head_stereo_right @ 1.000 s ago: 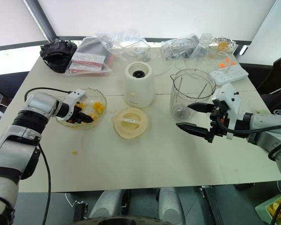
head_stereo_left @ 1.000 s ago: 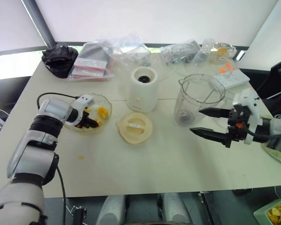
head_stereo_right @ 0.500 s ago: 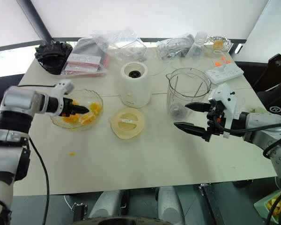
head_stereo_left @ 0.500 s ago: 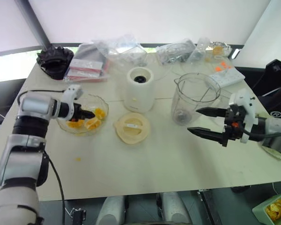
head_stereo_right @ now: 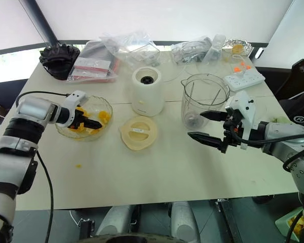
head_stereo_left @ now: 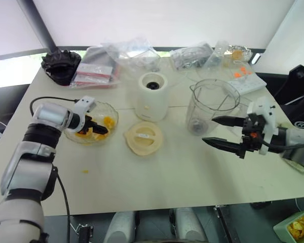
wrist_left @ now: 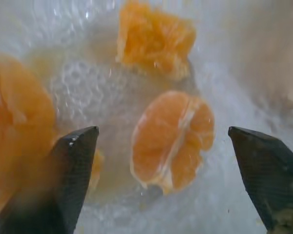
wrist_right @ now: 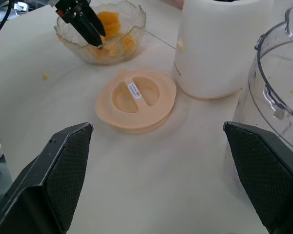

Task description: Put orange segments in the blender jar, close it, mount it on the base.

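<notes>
Several orange segments point(head_stereo_left: 109, 121) lie in a shallow glass bowl point(head_stereo_left: 113, 109) at the table's left. My left gripper point(head_stereo_left: 99, 127) reaches down into the bowl and is open. In the left wrist view one segment point(wrist_left: 173, 139) lies between its fingers point(wrist_left: 71, 170) without touching either. The clear blender jar point(head_stereo_left: 213, 104) stands upright and without its lid at the right of centre. The white base point(head_stereo_left: 153, 96) stands to its left, and the cream lid point(head_stereo_left: 143, 137) lies flat in front of the base. My right gripper point(head_stereo_left: 209, 130) hovers open just right of the jar, holding nothing.
Plastic bags point(head_stereo_left: 131, 53) and a black bundle point(head_stereo_left: 61, 63) line the table's far edge. A white power strip point(head_stereo_left: 245, 81) lies at the back right. A small orange scrap point(head_stereo_left: 85, 171) sits on the table in front of the bowl.
My left gripper's fingers have spread apart inside the bowl; before they were nearly together. The right gripper has kept still and open. The camera view shifted slightly.
</notes>
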### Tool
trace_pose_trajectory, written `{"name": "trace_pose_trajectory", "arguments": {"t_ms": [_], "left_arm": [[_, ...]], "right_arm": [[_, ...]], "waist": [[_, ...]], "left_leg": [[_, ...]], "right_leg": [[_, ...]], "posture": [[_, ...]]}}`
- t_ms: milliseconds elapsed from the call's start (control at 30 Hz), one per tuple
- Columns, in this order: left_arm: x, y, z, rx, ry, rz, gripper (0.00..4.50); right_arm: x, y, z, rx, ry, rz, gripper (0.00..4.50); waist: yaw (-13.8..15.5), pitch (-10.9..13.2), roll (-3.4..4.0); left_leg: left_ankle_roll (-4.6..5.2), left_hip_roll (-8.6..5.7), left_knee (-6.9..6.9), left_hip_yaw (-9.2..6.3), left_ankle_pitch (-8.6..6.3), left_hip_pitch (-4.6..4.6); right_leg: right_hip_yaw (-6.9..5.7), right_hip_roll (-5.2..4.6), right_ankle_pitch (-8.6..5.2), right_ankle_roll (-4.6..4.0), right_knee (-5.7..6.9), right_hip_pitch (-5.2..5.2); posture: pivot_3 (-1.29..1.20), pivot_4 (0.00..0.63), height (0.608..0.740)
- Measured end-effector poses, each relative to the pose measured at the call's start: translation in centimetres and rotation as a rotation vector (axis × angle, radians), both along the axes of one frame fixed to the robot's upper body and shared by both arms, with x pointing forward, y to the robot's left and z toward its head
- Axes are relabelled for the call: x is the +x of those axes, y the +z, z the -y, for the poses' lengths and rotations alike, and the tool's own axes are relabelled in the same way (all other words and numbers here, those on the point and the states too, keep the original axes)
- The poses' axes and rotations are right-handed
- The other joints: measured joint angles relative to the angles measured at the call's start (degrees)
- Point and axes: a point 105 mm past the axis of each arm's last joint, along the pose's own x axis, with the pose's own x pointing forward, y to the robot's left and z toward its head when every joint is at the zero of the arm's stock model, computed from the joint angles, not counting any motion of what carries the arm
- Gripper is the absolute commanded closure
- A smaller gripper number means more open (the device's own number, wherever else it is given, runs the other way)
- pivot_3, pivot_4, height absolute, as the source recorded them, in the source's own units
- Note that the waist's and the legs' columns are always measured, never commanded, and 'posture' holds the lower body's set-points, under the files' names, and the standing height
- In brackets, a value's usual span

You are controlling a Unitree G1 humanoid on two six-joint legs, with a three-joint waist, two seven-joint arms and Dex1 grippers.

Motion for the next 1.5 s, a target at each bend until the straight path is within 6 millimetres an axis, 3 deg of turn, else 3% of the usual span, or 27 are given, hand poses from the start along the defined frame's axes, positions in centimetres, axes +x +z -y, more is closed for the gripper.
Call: {"name": "trace_pose_trajectory", "arguments": {"t_ms": [333,1267,1367,1500], "left_arm": [[0.3,-2.3,1.0,0.015,-0.033,-0.048,0.35],[0.1,-2.4,0.8,0.04,-0.076,-0.062,0.35],[-0.1,-2.4,0.6,0.041,-0.08,-0.066,1.12],[-0.4,-2.9,0.2,0.051,-0.079,-0.079,3.11]], "right_arm": [[0.0,0.0,0.1,-0.001,-0.009,0.002,0.0],[-0.1,0.1,0.0,-0.012,-0.013,0.016,0.0],[0.0,0.1,0.0,-0.014,-0.014,0.016,0.0],[0.0,0.1,0.1,-0.015,-0.015,0.017,0.0]], "waist": [[0.0,0.0,0.0],[0.0,0.0,0.0],[0.0,0.0,0.0],[0.0,0.0,0.0]], "left_leg": [[0.0,-0.02,0.0,0.0,0.0,0.0],[0.0,-0.01,0.0,-0.01,0.0,0.01],[0.0,0.0,0.0,-0.01,0.0,0.01],[0.0,0.0,0.0,-0.01,0.0,0.01]], "right_leg": [[0.0,0.01,0.0,0.0,0.0,-0.01],[0.0,0.0,0.0,0.0,0.01,0.0],[0.0,0.0,0.0,0.0,0.01,0.0],[0.0,0.0,0.0,0.0,0.01,0.0]], "posture": [[0.0,0.15,0.74],[0.0,0.15,0.74],[0.0,0.15,0.74],[0.0,0.15,0.74]]}}
